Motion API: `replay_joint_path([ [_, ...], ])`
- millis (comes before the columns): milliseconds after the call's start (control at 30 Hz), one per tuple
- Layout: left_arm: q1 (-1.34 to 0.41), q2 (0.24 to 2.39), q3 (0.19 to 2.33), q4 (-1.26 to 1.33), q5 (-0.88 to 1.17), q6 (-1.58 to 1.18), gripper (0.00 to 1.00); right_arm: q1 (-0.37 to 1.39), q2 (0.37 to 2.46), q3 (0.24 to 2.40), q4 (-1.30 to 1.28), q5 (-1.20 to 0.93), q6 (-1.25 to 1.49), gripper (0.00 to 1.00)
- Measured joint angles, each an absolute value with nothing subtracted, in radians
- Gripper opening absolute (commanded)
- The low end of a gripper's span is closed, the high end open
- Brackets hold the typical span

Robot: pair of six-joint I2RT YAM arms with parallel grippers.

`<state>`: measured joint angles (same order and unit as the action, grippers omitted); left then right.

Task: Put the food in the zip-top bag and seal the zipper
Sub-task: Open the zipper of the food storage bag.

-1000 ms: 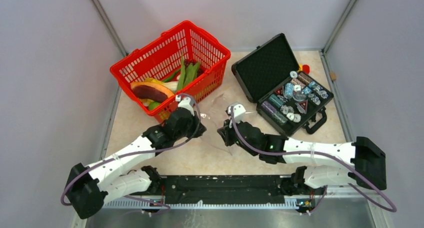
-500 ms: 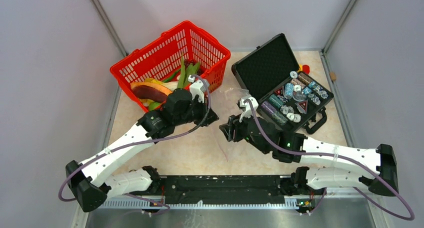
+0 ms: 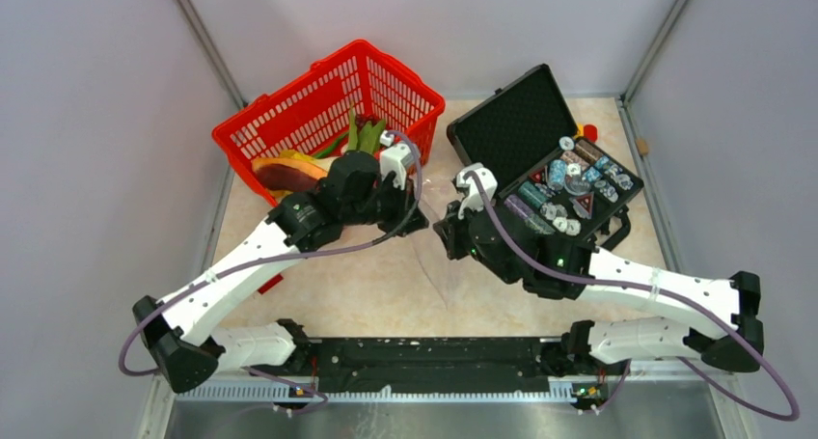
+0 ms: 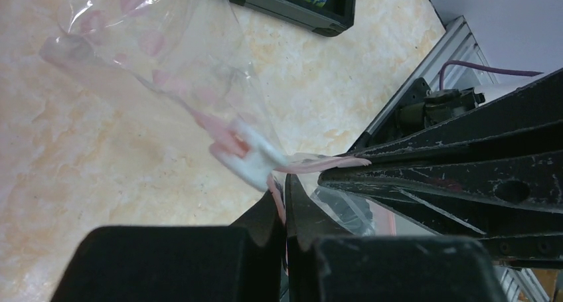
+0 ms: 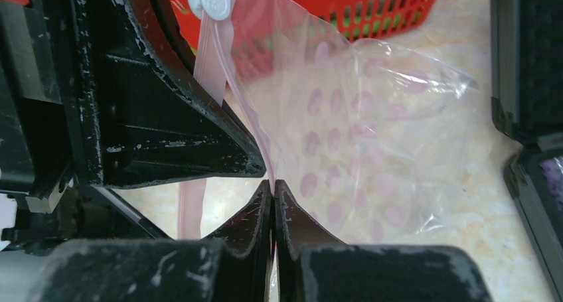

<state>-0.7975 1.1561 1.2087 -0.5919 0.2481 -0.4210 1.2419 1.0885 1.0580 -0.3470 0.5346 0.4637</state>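
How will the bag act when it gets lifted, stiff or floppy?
Probably floppy: the bag crinkles and folds where the left tool and right tool pinch its zipper. Likely very light, since it looks thin, clear and empty. It may be slippery, being smooth film.

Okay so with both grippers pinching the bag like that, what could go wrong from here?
The left gripper and right gripper pinch the thin pink zipper strip almost tip to tip; pulling apart could make it slip or tear the bag. The two could also collide. The food lies in the basket, and neither gripper is free to load it.
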Motion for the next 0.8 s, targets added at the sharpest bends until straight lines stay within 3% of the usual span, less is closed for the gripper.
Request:
replay_joint_path([
  [300,-0.799,1.288,1.301,-0.569,0.392,-0.42,0.0,1.242,0.998,1.077,-0.554,0.615,0.556,0.0],
  [533,-0.814,1.346,1.377,-0.443,0.587,-0.447,0.0,1.242,0.87,1.245,-0.714,0.554,0.578,0.0],
  [800,-0.82,1.344,1.331,-0.447,0.476,-0.421,0.0,1.242,0.966,1.303,-0.834,0.621,0.596,0.0],
])
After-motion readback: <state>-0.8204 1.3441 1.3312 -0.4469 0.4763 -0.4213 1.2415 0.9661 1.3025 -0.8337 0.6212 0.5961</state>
